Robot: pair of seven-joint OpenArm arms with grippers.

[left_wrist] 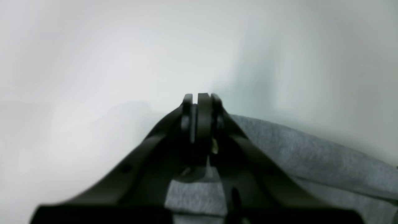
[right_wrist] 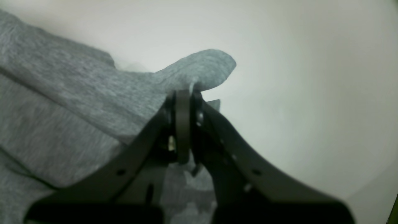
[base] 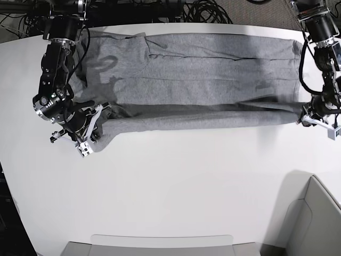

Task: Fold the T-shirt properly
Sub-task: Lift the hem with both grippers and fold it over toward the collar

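- T-shirt (base: 197, 80): heather-grey, spread as a long band across the upper part of the base view on the white table (base: 176, 186); plain grey side visible, no lettering seen.
- Lower long edge of the cloth is doubled over into a narrow fold running from lower left to right across mid-frame, with a dark shadow line above it.
- Right gripper (base: 91, 134): at left of the base view, at the left end of that folded edge. In the right wrist view the right gripper (right_wrist: 183, 96) has its jaws pressed together with a curled flap of grey T-shirt (right_wrist: 62, 102) standing up just above the tips; a thin strip of cloth looks caught between them.
- Left gripper (base: 308, 118): at right edge of the base view, at the right end of the folded edge. In the left wrist view the left gripper (left_wrist: 200, 99) has its jaws closed flat against each other; grey T-shirt (left_wrist: 311, 161) lies below and to the lower right, and shows between the finger arms. Cannot tell whether cloth is actually pinched at the tips.
- Grey bin (base: 309, 224): lower right corner of the base view, well apart from the cloth.
- Black cables (base: 202, 10): along the top edge, beyond the table.
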